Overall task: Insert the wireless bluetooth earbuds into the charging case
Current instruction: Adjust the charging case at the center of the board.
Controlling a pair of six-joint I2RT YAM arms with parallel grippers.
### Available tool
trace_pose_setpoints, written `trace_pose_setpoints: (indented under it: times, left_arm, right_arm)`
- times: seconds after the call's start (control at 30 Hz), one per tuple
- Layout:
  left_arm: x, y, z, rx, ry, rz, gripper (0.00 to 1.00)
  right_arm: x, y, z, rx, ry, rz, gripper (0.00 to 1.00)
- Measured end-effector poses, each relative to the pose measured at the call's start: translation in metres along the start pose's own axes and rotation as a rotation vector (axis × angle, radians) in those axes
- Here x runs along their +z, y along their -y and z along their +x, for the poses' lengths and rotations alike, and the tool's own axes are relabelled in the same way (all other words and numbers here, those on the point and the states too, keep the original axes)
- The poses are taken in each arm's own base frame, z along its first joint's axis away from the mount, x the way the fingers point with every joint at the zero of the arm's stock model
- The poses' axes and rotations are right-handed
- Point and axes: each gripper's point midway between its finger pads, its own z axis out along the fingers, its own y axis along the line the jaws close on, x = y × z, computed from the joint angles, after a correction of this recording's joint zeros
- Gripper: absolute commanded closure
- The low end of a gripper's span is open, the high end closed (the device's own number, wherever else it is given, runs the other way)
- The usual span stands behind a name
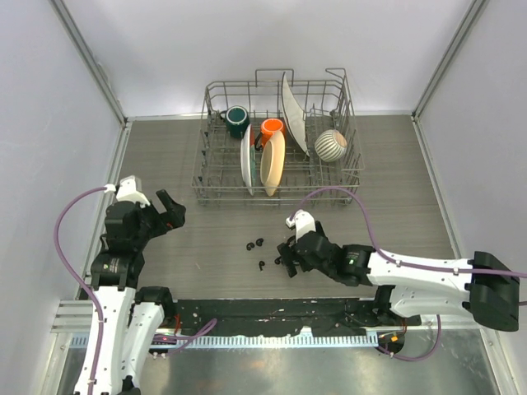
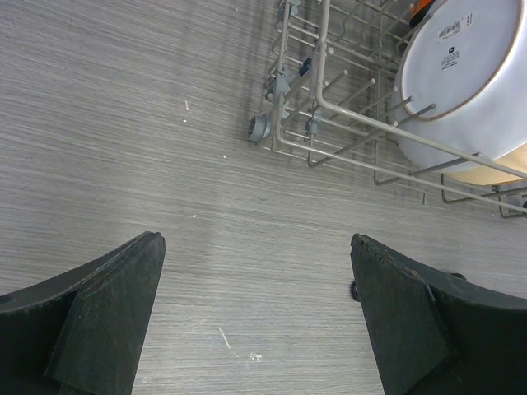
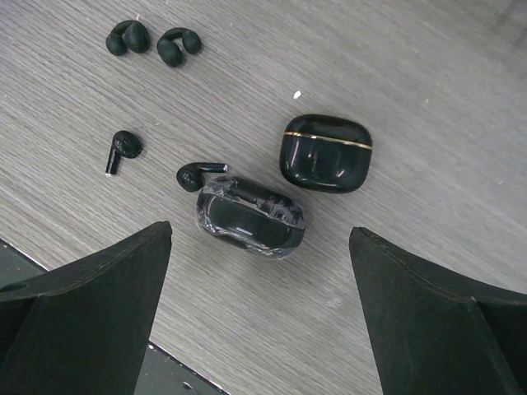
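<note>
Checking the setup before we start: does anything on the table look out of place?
Four black earbuds lie loose on the table, outside both cases. One stemmed earbud lies right beside the smoky clear case; the gold-trimmed case looks shut.

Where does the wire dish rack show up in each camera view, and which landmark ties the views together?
Top external: the wire dish rack stands at the back centre of the table, loaded with dishes.
Left wrist: one corner of it fills the upper right, with a white plate standing in it.
Right wrist: not in it.
Shared landmark: the grey wood-grain tabletop, seen in all three views.
</note>
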Motion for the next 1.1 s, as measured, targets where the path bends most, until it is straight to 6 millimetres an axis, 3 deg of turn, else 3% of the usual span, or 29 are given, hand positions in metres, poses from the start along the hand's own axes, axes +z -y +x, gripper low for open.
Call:
trace_pose_setpoints:
  times: [0.37,0.57,0.87,1.1]
  left_arm:
    - [0.001,-0.001,0.003,-0.001,-0.008,-0.002,0.0]
    - [0.002,-0.002,0.005,-0.002,-0.015,-0.005,0.0]
    - [0.003,-0.002,0.006,-0.003,-0.021,-0.007,0.0]
    - [0.003,-0.002,0.006,-0.003,-0.022,-0.008,0.0]
  right_arm:
    - [0.02,0.001,0.035,0.16,-0.041,0.03,0.11]
    - [0.025,-0.001,0.033,0.229,-0.016,0.013,0.15]
    - [0.033,-0.022,0.036,0.263,-0.041,-0.078,0.28]
    - [0.03,-0.042,0.037,0.309,-0.064,-0.163,0.32]
